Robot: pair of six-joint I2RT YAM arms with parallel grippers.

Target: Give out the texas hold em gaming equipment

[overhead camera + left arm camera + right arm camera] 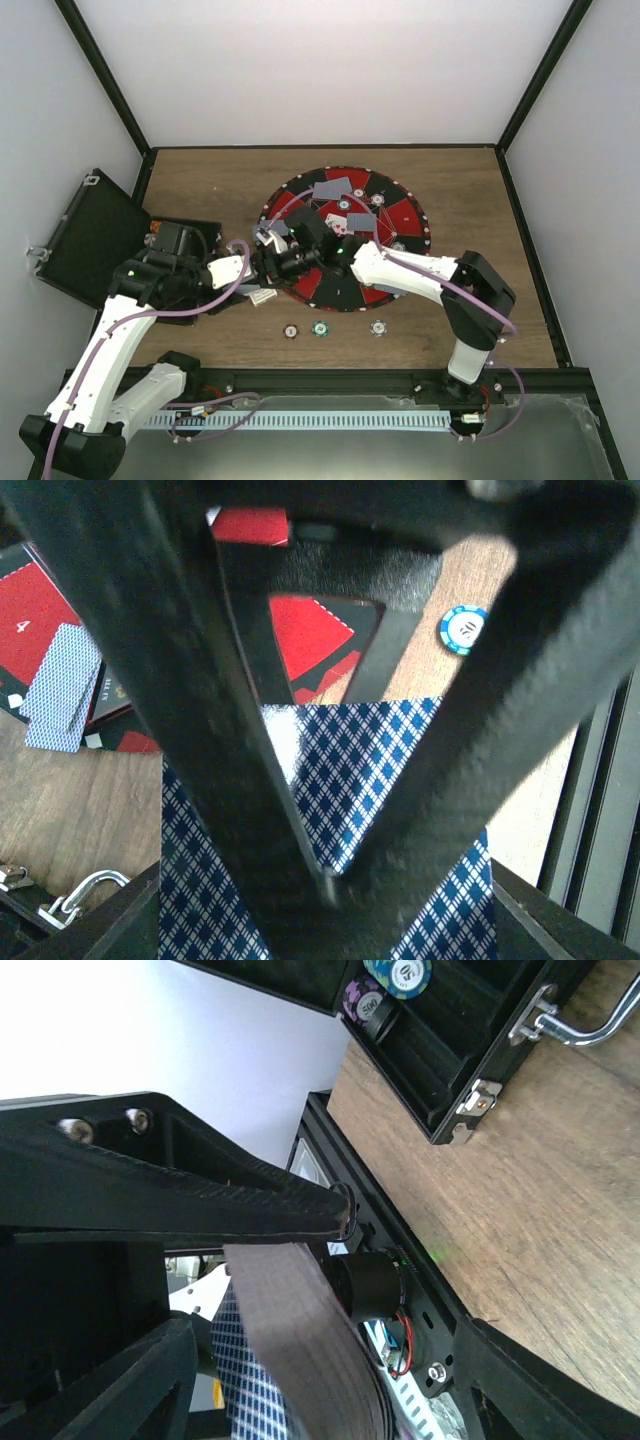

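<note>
Wood-grain desk [480, 200], top view: a round felt mat [402, 214] in black and red wedges with a white dotted rim. Grey-backed cards [332, 188] lie on it, with one face-up card [338, 222] showing red pips. Three striped-rim chips [320, 327] sit in a row on the bare desk near the mat's front edge. A black hinged case [90, 235] lies open at the left. Both arms meet at the mat's left edge. No writing is legible here.

Left wrist view: the left end effector [330, 885] has textured black fingers [200, 730] set apart around a diamond-backed card [380, 770] printed in a blue-and-white lattice. A red wedge [30, 620] bears a white "4". One patterned card [62, 690] rests at the mat's edge, and a blue-and-white chip [464, 628] lies on the wood. A metal clip [85, 890] shows at lower left.

Right wrist view: the right end effector [270, 1270] is closing on a card stack [300, 1340], with grey-brown edges and lattice print on one side. The case's silver latch [480, 1095] and handle show. Inside are a purple chip [362, 1002] marked "500" and a teal chip [400, 972] marked "50".
</note>
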